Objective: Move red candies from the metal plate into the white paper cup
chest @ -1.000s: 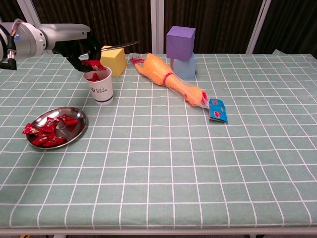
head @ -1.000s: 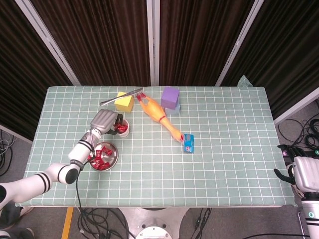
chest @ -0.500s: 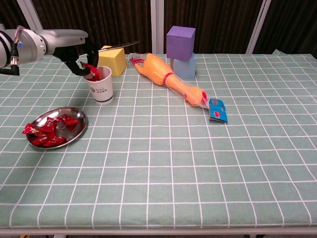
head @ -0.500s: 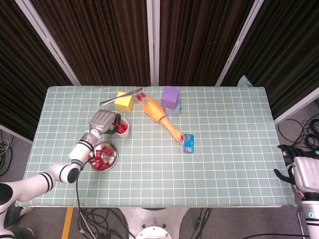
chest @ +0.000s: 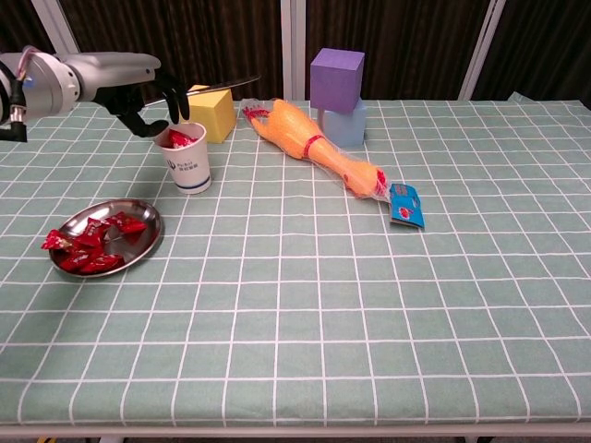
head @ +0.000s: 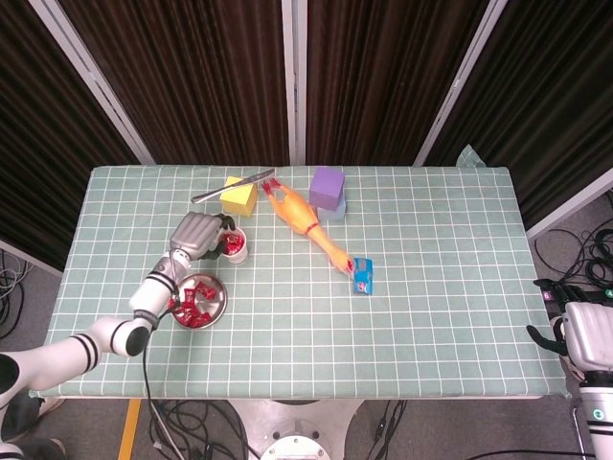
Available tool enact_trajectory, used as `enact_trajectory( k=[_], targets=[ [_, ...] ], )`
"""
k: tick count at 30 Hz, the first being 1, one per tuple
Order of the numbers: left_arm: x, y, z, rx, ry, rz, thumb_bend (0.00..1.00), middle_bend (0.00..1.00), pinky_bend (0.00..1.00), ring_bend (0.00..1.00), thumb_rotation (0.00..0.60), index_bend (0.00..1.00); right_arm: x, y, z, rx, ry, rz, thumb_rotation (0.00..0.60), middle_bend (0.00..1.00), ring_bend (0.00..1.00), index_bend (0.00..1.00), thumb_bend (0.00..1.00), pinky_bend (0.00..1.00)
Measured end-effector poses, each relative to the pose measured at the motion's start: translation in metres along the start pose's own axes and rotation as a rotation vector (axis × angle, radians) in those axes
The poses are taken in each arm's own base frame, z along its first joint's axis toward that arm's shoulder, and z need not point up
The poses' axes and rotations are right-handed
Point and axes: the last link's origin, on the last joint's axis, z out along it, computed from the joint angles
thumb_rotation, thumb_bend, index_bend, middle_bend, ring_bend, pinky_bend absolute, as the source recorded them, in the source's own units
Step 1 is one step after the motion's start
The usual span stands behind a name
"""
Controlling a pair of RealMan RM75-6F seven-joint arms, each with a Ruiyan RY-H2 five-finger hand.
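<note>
The white paper cup stands left of the table's middle with red candies showing at its rim. My left hand hovers just above and left of the cup, fingers spread, holding nothing. The head view has the same hand beside the cup. The metal plate lies nearer the front left with several red candies in it; one candy hangs over its left rim. My right hand sits off the table's right edge, away from everything, with nothing in it.
Behind the cup stands a yellow block with a knife on top. A rubber chicken lies diagonally mid-table, its end by a small blue packet. A purple cube is stacked on a light-blue one.
My left hand held a red candy over the cup, let it drop in, and has since spread its fingers and shifted slightly. The right hand has not moved.
</note>
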Motion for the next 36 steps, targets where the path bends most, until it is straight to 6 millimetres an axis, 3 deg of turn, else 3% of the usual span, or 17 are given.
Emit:
enact_trajectory(
  k=[8, 14, 18, 24, 29, 36],
  targets=[
    [0.005, 0.001, -0.026, -0.045, 0.063, 0.024, 0.49, 0.43, 1.0, 0.9, 0.6, 0.39, 0.0, -0.001, 0.001, 0.01, 0.001, 0.004, 0.6, 0.32, 0.3, 0.26, 0.1, 0.62],
    [0.005, -0.019, -0.06, -0.029, 0.123, -0.001, 0.48, 0.45, 1.0, 0.9, 0.6, 0.43, 0.0, -0.002, 0.001, 0.017, 0.002, 0.005, 0.6, 0.32, 0.3, 0.26, 0.1, 0.62],
    [-0.011, -0.038, -0.088, -0.003, 0.113, 0.027, 0.44, 0.47, 1.0, 0.9, 0.6, 0.45, -0.001, -0.004, 0.002, 0.025, -0.001, 0.007, 0.6, 0.32, 0.3, 0.26, 0.1, 0.62],
    [-0.045, -0.049, -0.118, -0.001, 0.041, 0.115, 0.35, 0.47, 1.0, 0.9, 0.6, 0.45, -0.001, -0.007, 0.003, 0.039, 0.001, 0.005, 0.6, 0.32, 0.3, 0.26, 0.1, 0.62],
    [-0.066, -0.047, -0.123, -0.014, -0.008, 0.142, 0.35, 0.47, 1.0, 0.9, 0.6, 0.45, -0.001, -0.009, 0.003, 0.044, 0.001, 0.005, 0.6, 0.32, 0.3, 0.26, 0.1, 0.62],
    [-0.086, -0.043, -0.115, -0.024, -0.044, 0.195, 0.35, 0.47, 1.0, 0.9, 0.6, 0.45, -0.001, -0.008, 0.002, 0.04, 0.002, 0.004, 0.6, 0.32, 0.3, 0.26, 0.1, 0.62]
  ],
)
